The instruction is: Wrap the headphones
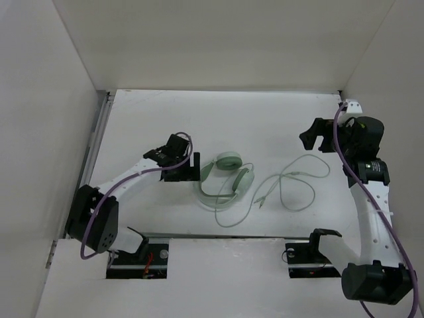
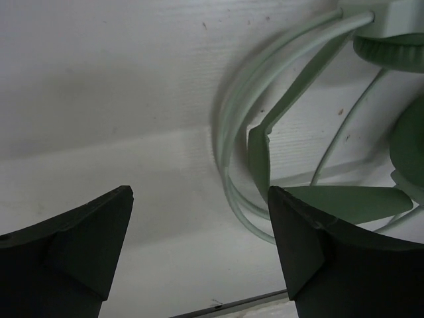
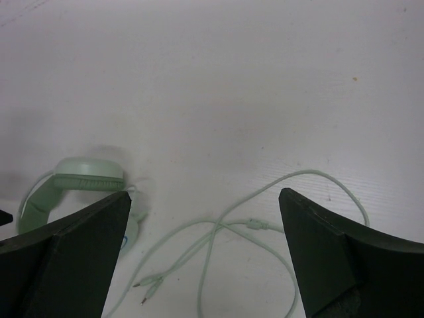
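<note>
Robot lab cell, shown by the enclosure and the rig.

A white tabletop (image 1: 265,119) is boxed in on three sides by plain white walls (image 1: 225,40). A left arm (image 1: 129,175) and a right arm (image 1: 371,199) are bolted at its near edge, their bases set in cut-outs, and purple cables (image 1: 336,132) are run along them. Headphones (image 1: 228,161) are laid between the arms.

Headphones (image 1: 228,175), centre of top view: smooth mint plastic, satin sheen; earcup pads softer, matt. Cord (image 1: 295,182): thin, smooth, rubbery-looking. Table (image 1: 265,126): white, matt, faint grain, few specks. Left gripper (image 2: 199,199), right gripper (image 3: 205,199): matt black plastic. Purple cables (image 1: 336,139), right side: smooth, slightly glossy sheath.
</note>
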Controlling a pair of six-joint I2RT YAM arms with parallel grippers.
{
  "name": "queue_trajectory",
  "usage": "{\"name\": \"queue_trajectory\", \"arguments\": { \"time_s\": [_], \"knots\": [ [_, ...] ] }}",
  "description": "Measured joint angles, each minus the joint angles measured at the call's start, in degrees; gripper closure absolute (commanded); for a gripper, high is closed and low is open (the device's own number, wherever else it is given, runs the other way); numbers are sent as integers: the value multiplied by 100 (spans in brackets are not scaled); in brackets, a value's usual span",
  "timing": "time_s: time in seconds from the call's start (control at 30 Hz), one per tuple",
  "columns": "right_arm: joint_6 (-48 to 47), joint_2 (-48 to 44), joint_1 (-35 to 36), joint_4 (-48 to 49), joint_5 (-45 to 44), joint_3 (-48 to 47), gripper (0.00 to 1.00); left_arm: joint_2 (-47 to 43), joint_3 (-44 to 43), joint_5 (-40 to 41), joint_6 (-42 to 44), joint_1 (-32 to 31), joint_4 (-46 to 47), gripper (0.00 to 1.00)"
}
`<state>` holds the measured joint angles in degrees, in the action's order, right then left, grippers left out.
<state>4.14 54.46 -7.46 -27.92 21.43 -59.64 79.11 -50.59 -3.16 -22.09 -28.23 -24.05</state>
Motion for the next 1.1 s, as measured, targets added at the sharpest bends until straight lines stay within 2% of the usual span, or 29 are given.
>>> {"name": "queue_trajectory", "arguments": {
  "time_s": [0.1,0.3,0.57,0.77,0.87,1.1],
  "knots": [
    [11,-37,-15,-7,7,90,0,225,7,-31,-240,-262,184,24],
    [81,-232,-192,9,48,240,0,361,203,-68,-560,-719,490,32],
    [321,-389,-402,72,201,282,0,542,713,-103,-787,-938,846,53],
    [540,-636,-551,247,352,382,0,741,603,31,-726,-737,955,87],
    [599,-782,-573,293,396,492,0,990,304,109,-503,-529,975,91],
    [636,-929,-570,396,437,636,0,1613,-531,647,682,-55,975,94]
  ]
}}
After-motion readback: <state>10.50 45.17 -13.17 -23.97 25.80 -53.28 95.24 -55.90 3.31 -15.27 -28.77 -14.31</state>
